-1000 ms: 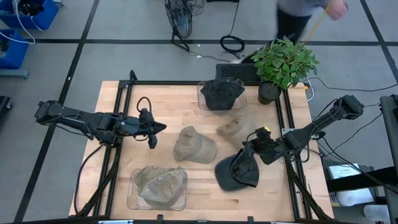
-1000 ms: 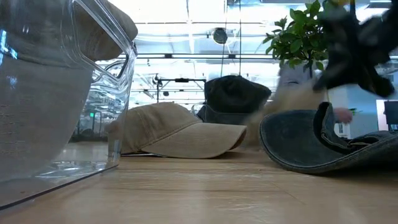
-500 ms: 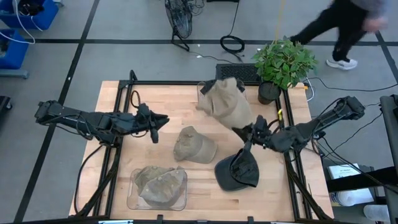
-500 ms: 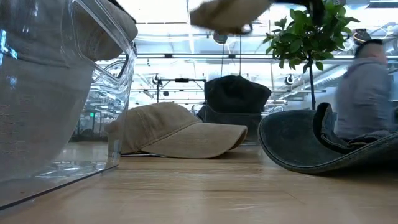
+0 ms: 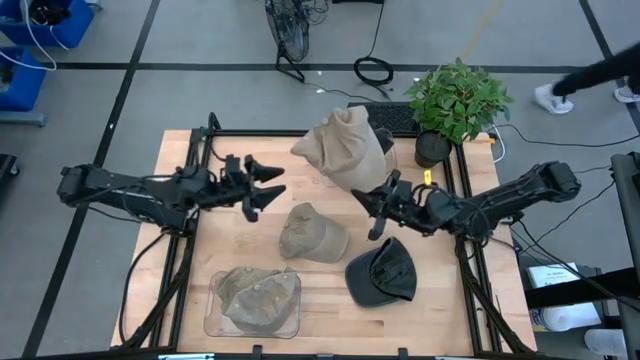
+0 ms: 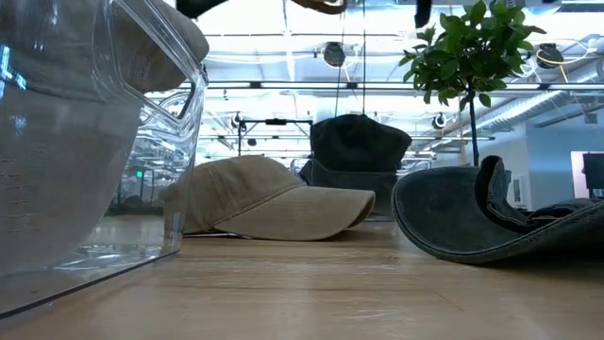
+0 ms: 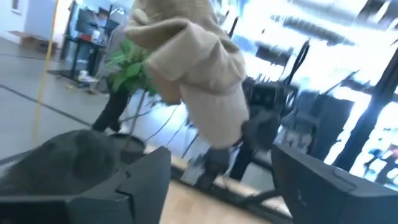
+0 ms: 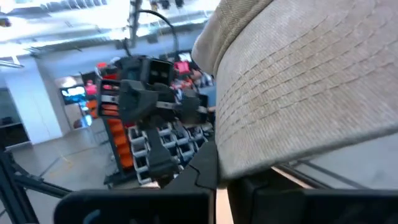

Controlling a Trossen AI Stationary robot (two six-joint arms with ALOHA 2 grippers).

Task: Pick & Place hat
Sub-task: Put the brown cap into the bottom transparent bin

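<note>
Clear bin (image 5: 252, 305): lower centre-left of the high view, near table edge, holding a crumpled olive-tan hat (image 5: 262, 293).
Dark cap (image 5: 382, 275): lower centre-right of the high view, lying upside down on the wooden table (image 5: 180, 290), hollow side up.
Tan cap on table (image 5: 312, 232): centre of the high view, crown up, just left of the dark cap, apart from it.
Right gripper (image 5: 377, 212): centre-right of the high view; arm reaches in from the right edge, stretched leftward and lifted off the table; fingers closed on the brim of the lifted tan hat (image 5: 342, 148), as the right wrist view shows (image 8: 298, 93).
Lifted tan hat: upper centre of the high view, in the air, above the far clear bin and the black hat in it (image 6: 359, 142); long axis runs from the gripper up toward the frame's upper left; crown bunched at the far end.
Left gripper (image 5: 268, 188): centre-left of the high view; arm lies level from the left edge, pointing right toward the lifted hat; fingers spread wide, nothing between them.
Potted plant (image 5: 455, 100): upper right of the high view, at the far table corner.
</note>
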